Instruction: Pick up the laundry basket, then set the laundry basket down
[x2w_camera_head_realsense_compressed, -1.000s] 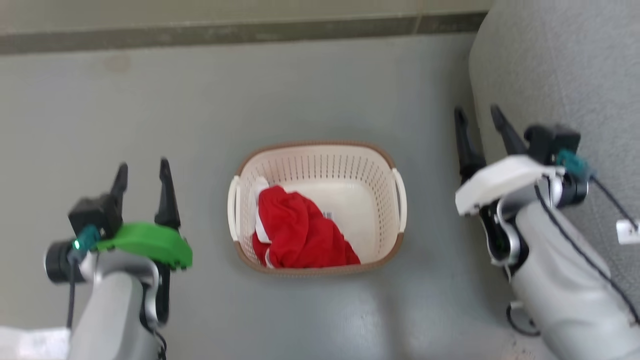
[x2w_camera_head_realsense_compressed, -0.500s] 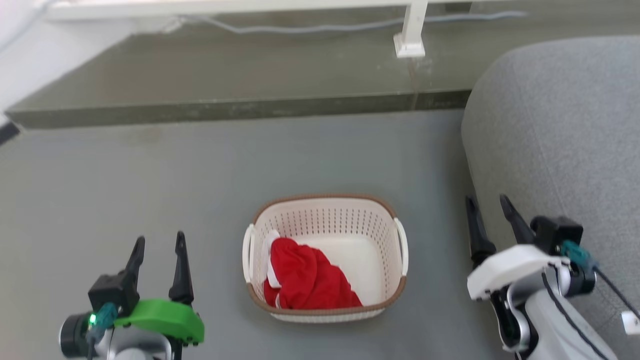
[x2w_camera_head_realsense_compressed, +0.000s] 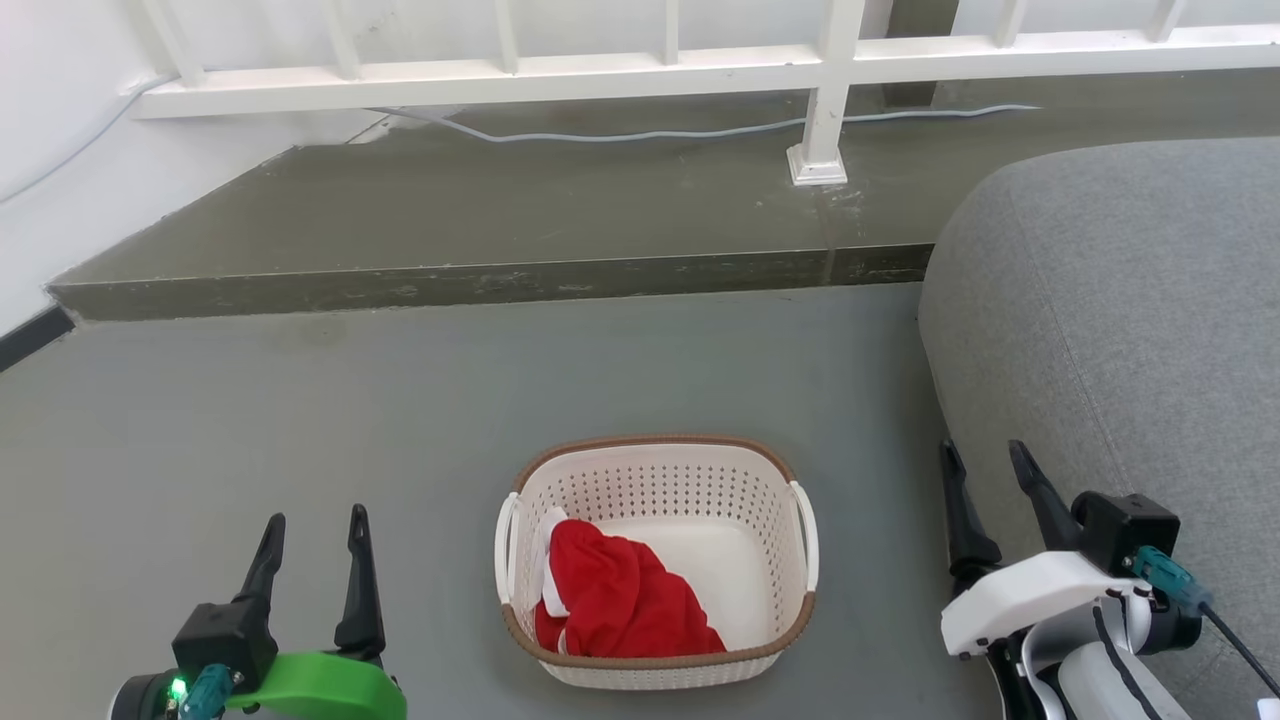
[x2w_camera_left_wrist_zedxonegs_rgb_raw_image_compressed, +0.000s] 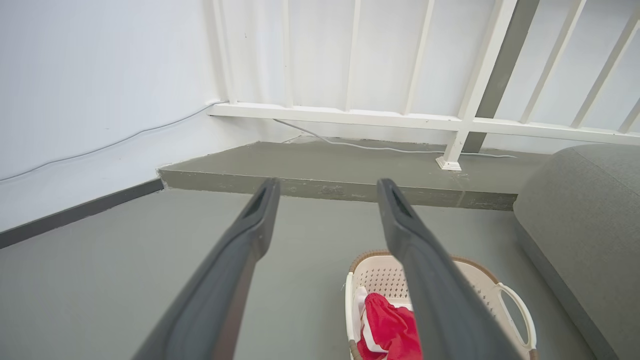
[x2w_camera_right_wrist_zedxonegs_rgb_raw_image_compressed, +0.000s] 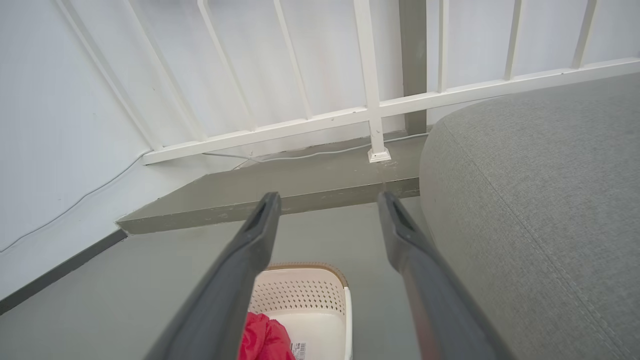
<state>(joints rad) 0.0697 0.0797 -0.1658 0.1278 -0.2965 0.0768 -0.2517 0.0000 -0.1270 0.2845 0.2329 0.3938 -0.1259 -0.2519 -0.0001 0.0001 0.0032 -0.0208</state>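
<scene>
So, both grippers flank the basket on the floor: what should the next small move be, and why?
Probably lower both arms and move them inward toward the side handles. The laundry basket sits on the floor between the left gripper and right gripper; both are open, empty and clear of it, with a handle facing each.

- Soft, even daylight; the white wall (x2w_camera_head_realsense_compressed: 60, 120) at upper left is brightest, without glare.
- Shadows on the floor (x2w_camera_head_realsense_compressed: 300, 420) are faint.
- Sharp focus; the wrist views splay the railing bars (x2w_camera_left_wrist_zedxonegs_rgb_raw_image_compressed: 352, 50) outward.
</scene>
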